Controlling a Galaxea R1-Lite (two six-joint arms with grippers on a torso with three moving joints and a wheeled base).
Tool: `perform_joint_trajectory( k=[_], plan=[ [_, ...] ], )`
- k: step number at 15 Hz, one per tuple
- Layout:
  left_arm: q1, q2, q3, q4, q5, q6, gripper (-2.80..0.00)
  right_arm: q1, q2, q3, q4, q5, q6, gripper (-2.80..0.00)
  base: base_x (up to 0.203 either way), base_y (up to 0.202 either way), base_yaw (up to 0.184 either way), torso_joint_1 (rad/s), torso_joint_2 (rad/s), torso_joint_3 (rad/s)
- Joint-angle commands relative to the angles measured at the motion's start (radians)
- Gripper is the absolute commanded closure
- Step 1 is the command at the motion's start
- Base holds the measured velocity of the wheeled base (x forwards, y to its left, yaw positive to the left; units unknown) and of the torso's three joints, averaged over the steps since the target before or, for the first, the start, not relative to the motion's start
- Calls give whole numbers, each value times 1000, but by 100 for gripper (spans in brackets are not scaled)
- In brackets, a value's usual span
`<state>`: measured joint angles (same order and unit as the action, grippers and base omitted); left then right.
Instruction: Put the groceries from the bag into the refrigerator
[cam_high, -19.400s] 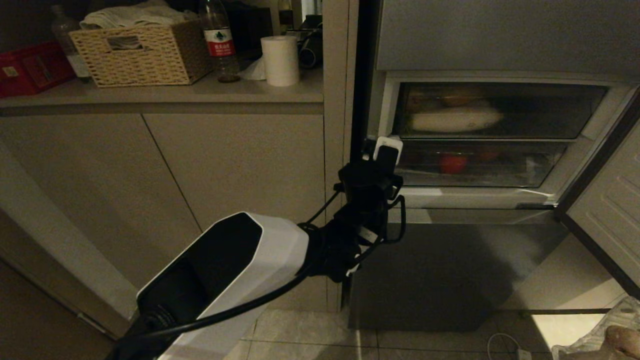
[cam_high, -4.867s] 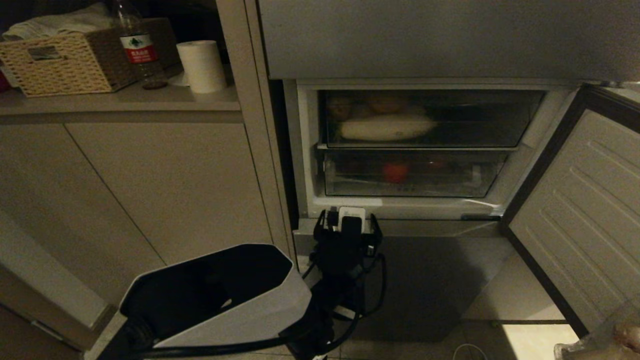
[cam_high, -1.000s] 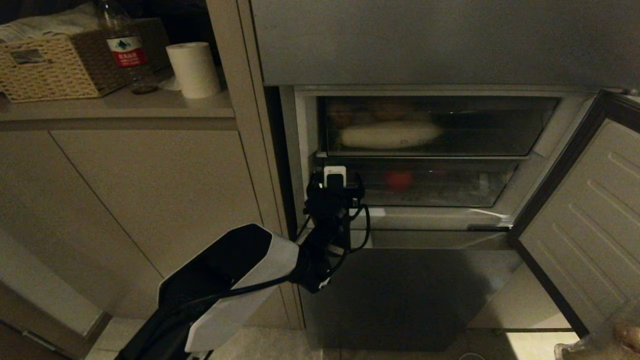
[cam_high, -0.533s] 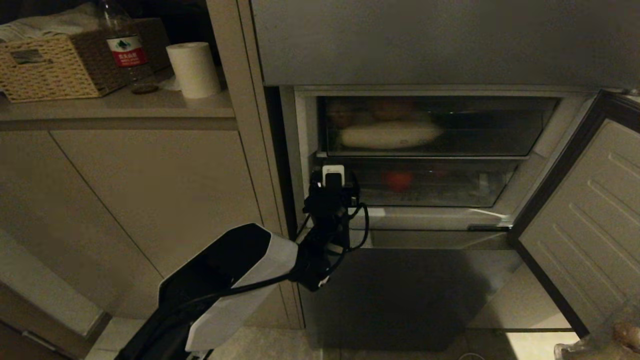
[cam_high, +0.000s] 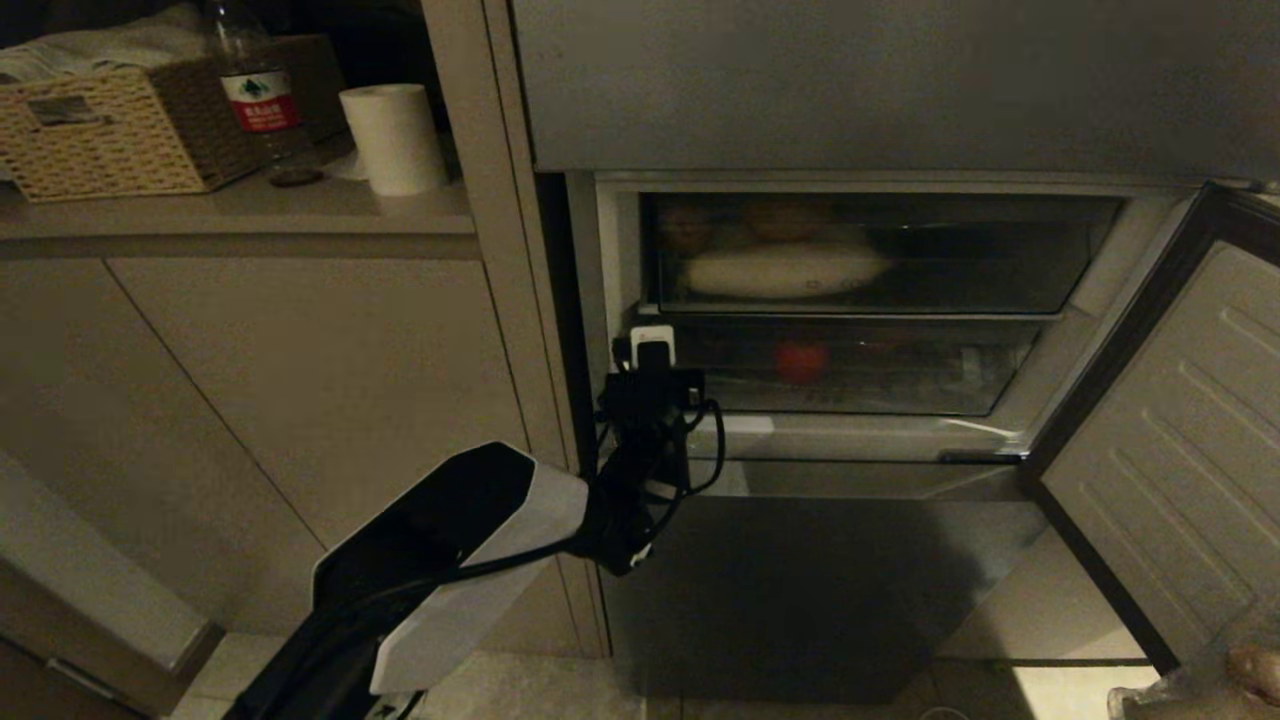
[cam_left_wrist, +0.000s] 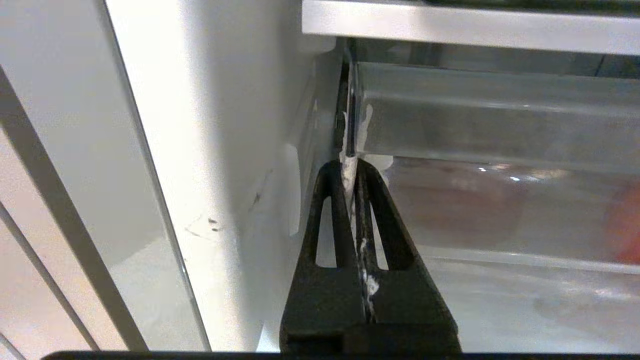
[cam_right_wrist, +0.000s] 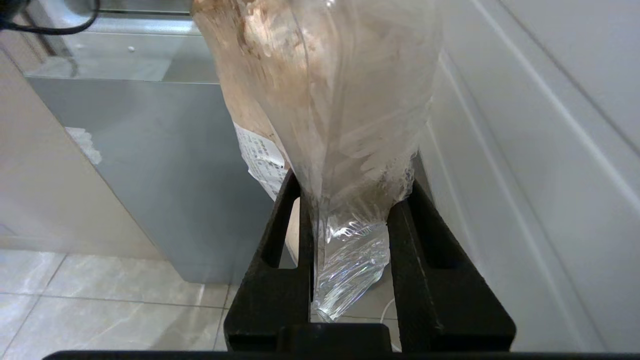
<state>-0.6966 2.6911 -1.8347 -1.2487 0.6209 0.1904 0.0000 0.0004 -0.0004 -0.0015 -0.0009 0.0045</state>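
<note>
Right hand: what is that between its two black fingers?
The crinkled neck of a clear pack of pale beige food, pinched by the right hand, seen in the right wrist view.

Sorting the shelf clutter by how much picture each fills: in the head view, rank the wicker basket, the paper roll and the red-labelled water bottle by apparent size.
1. Wicker basket, clearly largest, though cut off at the picture's edge.
2. Paper roll and water bottle: too alike to rank, and the bottle's top is cut off.
</note>
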Motion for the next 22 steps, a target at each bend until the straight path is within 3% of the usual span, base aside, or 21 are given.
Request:
perform_joint_trajectory(
  k=[1,9,22],
  plan=[
    [6,3,0,-3,-4,-2,0,0,0,0,0,-1,0,0,0,0,0,0,0,0],
    [9,-2,19,-10,-4,-2,0,0,0,0,0,-1,0,0,0,0,0,0,0,0],
    [-47,-104,291,-172,0,-2,0,0,0,0,0,-1,0,0,0,0,0,0,0,0]
  ],
)
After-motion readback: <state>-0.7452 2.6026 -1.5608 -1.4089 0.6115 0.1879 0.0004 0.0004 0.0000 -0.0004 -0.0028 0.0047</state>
